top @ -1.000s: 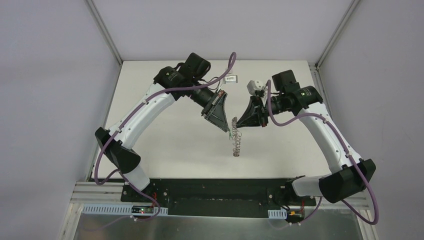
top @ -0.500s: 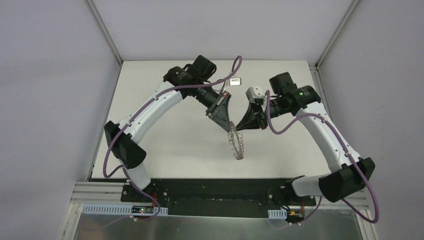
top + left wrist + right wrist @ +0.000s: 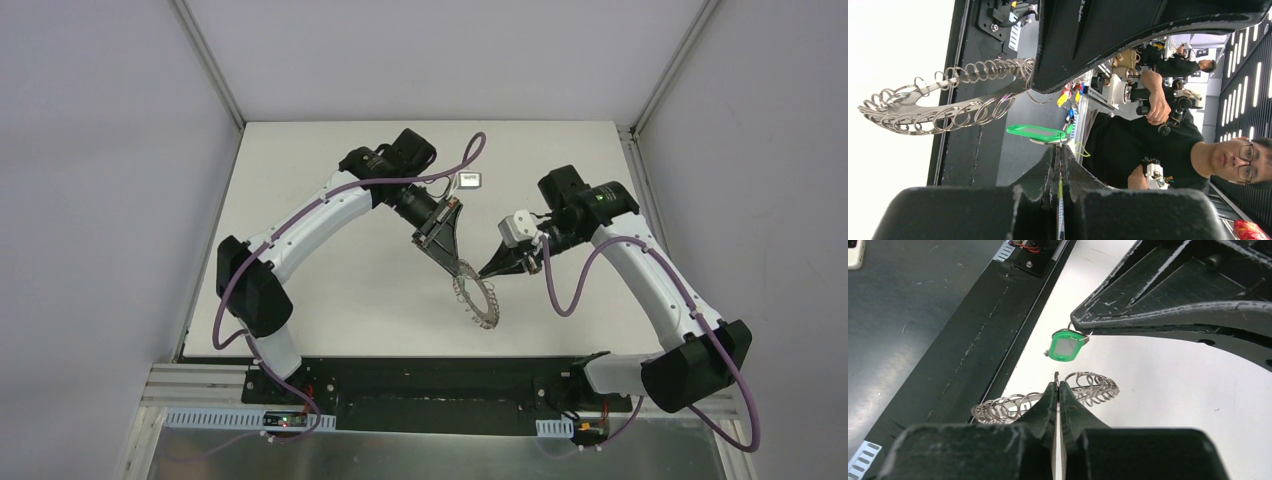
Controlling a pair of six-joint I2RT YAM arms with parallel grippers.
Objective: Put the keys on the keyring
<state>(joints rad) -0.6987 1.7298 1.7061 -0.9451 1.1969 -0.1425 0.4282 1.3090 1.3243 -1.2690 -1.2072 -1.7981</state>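
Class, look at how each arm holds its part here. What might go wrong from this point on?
1. The small key with the green plastic head hangs from the very tip of the left gripper, so it may swing or slip free.
2. The right gripper pinches the grey metal keyring fringed with wire loops only at its edge, so a push could pivot it.

Keyring (image 3: 1093, 386) hangs over the table (image 3: 360, 300) between left gripper (image 3: 461, 265) and right gripper (image 3: 484, 275); key (image 3: 1065, 346) just beside it, small camera (image 3: 468, 180) on the left arm behind.
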